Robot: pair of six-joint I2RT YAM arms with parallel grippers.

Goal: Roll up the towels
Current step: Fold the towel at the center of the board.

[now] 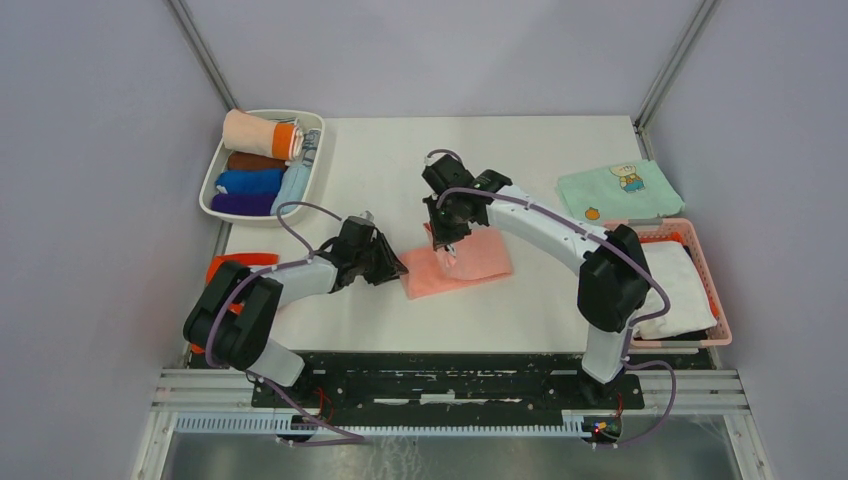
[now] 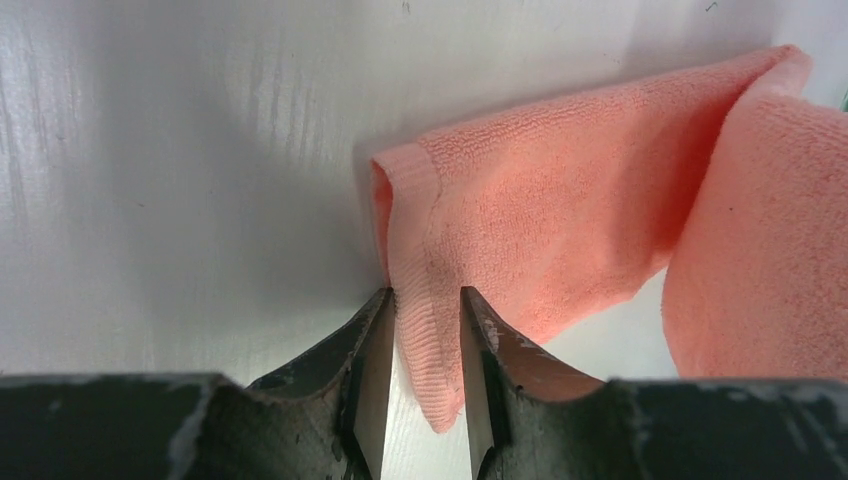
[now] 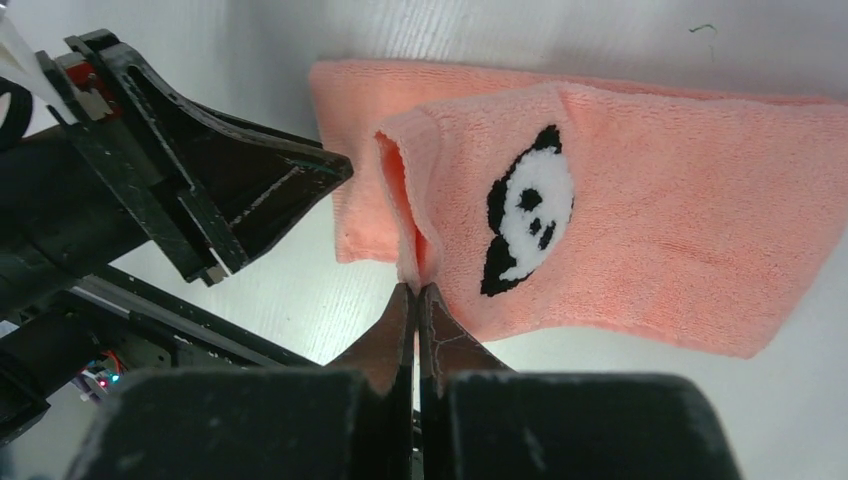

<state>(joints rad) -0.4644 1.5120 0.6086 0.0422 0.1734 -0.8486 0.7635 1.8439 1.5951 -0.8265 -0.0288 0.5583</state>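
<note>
Within left pincer [image 2: 425, 300], towel [image 2: 560, 200] corner (pink)

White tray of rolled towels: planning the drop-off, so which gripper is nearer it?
Left. The left gripper is at the pink towel's left end, toward the white tray; the right gripper pinches the towel farther right.

fuzzy terry pink towel [image 3: 680, 230], smooth glossy table [image 2: 180, 150], scuffed matt left gripper fingers [image 2: 335, 375]
</note>
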